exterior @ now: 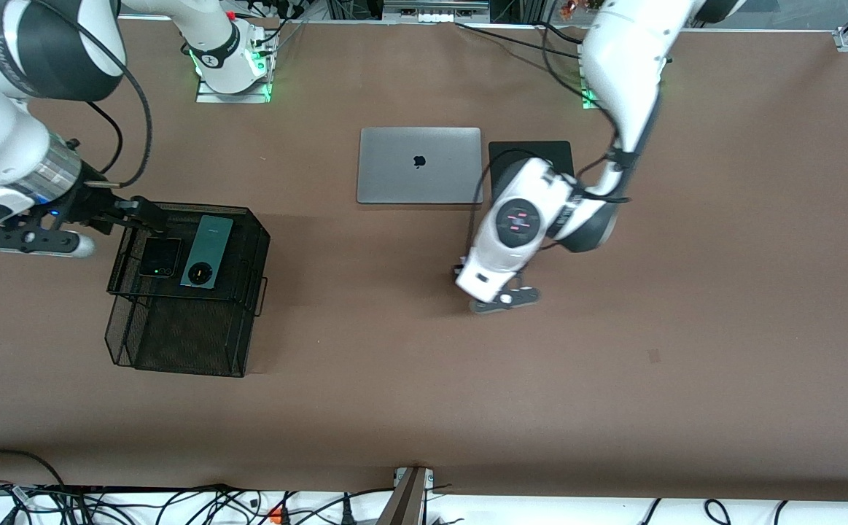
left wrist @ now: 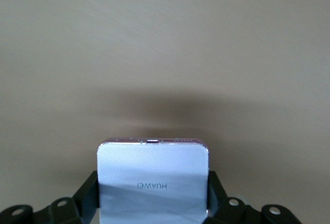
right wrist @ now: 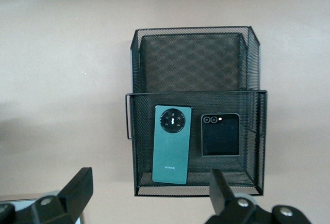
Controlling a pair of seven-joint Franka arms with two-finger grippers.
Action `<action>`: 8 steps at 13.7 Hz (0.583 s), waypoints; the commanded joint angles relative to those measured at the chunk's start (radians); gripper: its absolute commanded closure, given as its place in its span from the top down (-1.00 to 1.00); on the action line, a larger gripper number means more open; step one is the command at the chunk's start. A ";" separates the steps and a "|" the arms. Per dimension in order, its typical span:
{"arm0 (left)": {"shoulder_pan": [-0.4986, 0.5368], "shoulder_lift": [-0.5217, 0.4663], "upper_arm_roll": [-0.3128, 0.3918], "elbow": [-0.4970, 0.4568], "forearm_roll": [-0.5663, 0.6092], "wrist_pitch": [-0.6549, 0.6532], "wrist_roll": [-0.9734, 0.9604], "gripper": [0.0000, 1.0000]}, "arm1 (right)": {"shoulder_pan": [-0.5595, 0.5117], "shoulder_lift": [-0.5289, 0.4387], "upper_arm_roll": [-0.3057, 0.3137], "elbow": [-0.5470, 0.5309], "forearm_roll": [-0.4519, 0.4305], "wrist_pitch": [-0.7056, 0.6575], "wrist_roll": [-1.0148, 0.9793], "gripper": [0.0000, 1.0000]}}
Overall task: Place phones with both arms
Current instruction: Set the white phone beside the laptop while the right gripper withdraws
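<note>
The landmark is the black mesh organiser, a two-tier wire rack standing toward the right arm's end of the table. Its upper tray holds two phones lying flat and side by side: the dark green phone, long axis running from the robots' side toward the front camera, camera ring at the nearer end; and the small black phone, just beside it toward the right arm's end.

The grey laptop lies closed, well apart from the organiser, toward the left arm's end and farther from the front camera.

The right gripper is over the organiser's upper tray edge, fingers spread wide, with nothing between them in the right wrist view.

The left gripper is well apart from the organiser, over bare table nearer the front camera than the laptop. Its fingers are clamped on the sides of the pale lilac-white phone.

Judgement: this third phone lies toward the left arm's end from the organiser; transport must run toward the right arm's end. The right arm waits at the tray.
</note>
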 commanded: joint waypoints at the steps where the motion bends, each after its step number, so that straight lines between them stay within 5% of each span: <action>1: -0.077 0.144 0.027 0.213 -0.018 -0.024 -0.035 -1.00 | 0.000 0.012 -0.002 0.020 -0.015 -0.024 0.011 1.00; 6: -0.202 0.276 0.053 0.403 0.020 -0.005 -0.035 -1.00 | 0.000 0.013 0.000 0.017 -0.015 -0.024 0.018 1.00; 8: -0.294 0.295 0.128 0.407 0.019 0.018 -0.035 -1.00 | 0.000 0.013 0.000 0.017 -0.015 -0.024 0.012 1.00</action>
